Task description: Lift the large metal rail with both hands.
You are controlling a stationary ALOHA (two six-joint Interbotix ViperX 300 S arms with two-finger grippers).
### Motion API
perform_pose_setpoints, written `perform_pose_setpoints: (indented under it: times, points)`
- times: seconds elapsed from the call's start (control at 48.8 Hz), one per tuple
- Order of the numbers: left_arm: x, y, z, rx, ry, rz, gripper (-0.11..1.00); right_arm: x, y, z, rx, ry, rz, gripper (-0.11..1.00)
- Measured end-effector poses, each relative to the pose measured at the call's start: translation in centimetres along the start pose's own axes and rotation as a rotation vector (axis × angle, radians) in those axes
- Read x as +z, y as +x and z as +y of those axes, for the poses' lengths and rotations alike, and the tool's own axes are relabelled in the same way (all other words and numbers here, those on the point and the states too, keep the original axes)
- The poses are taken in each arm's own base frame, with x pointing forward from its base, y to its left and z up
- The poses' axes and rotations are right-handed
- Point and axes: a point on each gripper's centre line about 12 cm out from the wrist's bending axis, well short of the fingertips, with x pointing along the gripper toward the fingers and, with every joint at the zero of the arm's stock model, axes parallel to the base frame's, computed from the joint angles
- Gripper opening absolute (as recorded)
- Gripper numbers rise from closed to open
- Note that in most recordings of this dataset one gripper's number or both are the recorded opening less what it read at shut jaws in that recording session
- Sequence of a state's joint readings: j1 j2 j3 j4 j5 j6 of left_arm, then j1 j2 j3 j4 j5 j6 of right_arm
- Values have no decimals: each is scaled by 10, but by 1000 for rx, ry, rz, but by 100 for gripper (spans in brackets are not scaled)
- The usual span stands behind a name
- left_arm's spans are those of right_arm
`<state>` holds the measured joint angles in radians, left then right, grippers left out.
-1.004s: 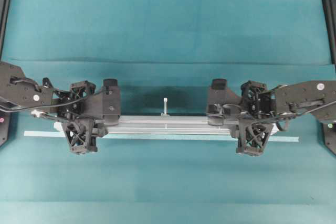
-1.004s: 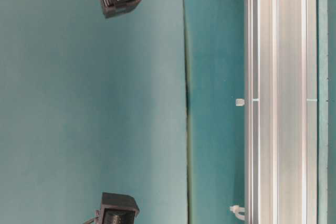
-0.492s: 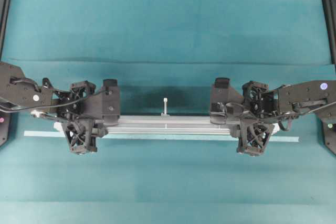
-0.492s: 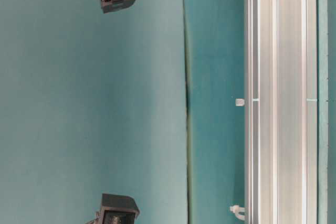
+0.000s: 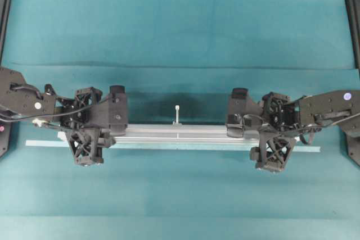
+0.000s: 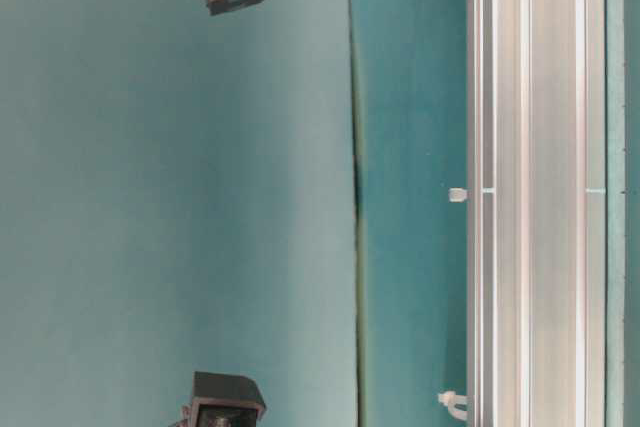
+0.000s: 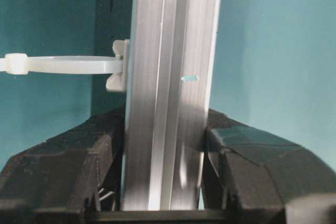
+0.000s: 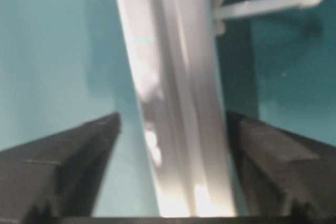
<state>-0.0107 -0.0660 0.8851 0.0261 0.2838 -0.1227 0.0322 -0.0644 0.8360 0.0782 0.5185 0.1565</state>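
The large metal rail [image 5: 180, 133] lies left to right across the teal cloth, with a white peg [image 5: 177, 113] standing at its middle. My left gripper [image 5: 104, 133] straddles its left end. In the left wrist view both black jaws press the sides of the rail [image 7: 168, 77], so the left gripper [image 7: 165, 171] is shut on it. My right gripper [image 5: 253, 134] straddles the right end. In the right wrist view the right gripper [image 8: 173, 171] is nearly shut, its right jaw against the rail [image 8: 173, 103], with a small gap on the left.
A thin pale-teal strip [image 5: 309, 149] lies along the near side of the rail and sticks out past both ends. Black frame posts stand at the left edge [image 5: 4, 4] and right edge [image 5: 353, 15]. A cloth fold runs across behind the rail.
My right gripper has shifted a little to the right and tilted; its upper part moved in the table-level view. The rail and left gripper have not visibly moved.
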Motion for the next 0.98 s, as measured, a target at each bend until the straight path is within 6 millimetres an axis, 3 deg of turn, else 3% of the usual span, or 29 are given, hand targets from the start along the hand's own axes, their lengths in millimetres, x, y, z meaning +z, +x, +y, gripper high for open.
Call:
perform_pose_setpoints:
  times: [0.143,0.266,0.369,0.533,0.676,0.799,0.984]
  points:
    - [0,0,0,0,-3,-2,41,1,-1,1,2,0,-4,92]
    - [-3,2,1,2,-36,17,77,1,-1,2,4,0,-8,92]
    - [-4,2,-1,0,-43,20,97,2,-1,2,4,3,-10,92]
    - [-3,-2,-6,-7,-28,16,96,4,-7,3,8,5,-28,92]
    - [1,-23,-6,-9,-29,-8,96,13,-30,4,22,11,-112,92]
    - [2,-50,-5,-12,-30,-42,96,18,-55,4,29,2,-199,92]
    - [10,-111,-5,-35,-33,-220,96,22,-98,3,45,-16,-342,92]
